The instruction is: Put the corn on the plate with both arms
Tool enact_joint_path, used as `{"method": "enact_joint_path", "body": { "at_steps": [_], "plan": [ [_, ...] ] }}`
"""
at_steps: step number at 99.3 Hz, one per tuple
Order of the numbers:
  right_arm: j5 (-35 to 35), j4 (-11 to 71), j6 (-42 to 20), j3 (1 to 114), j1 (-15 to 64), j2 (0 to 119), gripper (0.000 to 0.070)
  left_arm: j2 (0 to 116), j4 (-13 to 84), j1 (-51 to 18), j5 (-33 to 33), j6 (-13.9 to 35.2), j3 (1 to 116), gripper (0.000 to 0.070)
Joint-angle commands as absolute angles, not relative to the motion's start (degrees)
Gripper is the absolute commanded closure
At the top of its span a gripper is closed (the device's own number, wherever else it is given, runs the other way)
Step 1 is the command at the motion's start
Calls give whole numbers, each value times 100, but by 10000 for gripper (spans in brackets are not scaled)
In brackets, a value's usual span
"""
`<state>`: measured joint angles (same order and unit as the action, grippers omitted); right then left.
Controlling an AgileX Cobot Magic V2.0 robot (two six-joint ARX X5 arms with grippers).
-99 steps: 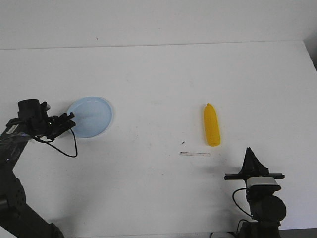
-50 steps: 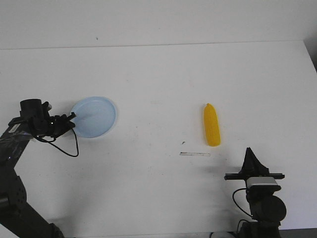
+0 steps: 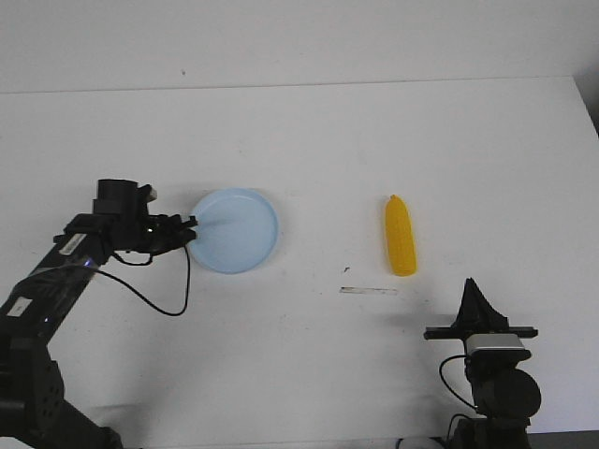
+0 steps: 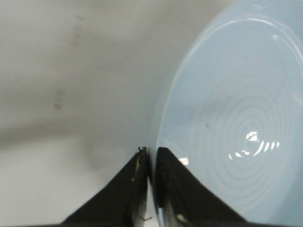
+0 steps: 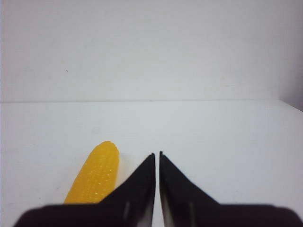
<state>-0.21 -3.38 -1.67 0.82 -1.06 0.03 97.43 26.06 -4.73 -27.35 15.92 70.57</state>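
Observation:
The pale blue plate lies left of the table's middle, and my left gripper is shut on its left rim. In the left wrist view the two black fingers pinch the plate edge, one inside the rim and one outside, the left gripper closed tight. The yellow corn lies flat at centre right, tapered end pointing away from me. My right gripper stands shut near the front edge, below and right of the corn. In the right wrist view the corn lies beside the shut right gripper, apart from it.
A thin pale strip and a small dark speck lie on the white table between the plate and the corn. The far table edge meets a white wall.
My left gripper has dragged the plate to the right, toward the middle of the table. The corn and the right arm have not moved.

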Motion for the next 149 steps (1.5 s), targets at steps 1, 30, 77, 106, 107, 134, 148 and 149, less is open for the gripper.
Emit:
{"method": "enact_joint_path", "body": {
  "at_steps": [1,30,77,106,107,134,148,149],
  "plan": [
    [-12,-388,-145,73,-93,5,689,9885,2508,-834,-2792,1619,7131,699],
    [-10,-388,-145,73,-93,5,689,10110,1933,-2056,-2224,2171,7131,699],
    [-12,-388,-145,73,-93,5,688,10099,1968,-2224,-2222,2279,7129,526],
    [-12,-388,-145,73,-93,5,688,9349,1857,-1857,-2088,2248,7129,544],
    [-12,-388,-145,73,-93,5,689,9321,1839,-1841,-2062,2239,7126,546],
    [-12,-388,-145,73,-93,5,689,8525,875,-1446,-919,1299,6724,700],
    [-12,-388,-145,73,-93,5,688,7852,-56,-1275,-683,838,5909,700],
    [-12,-388,-145,73,-93,5,689,7795,-117,-1258,-685,799,5839,700]
  ]
}}
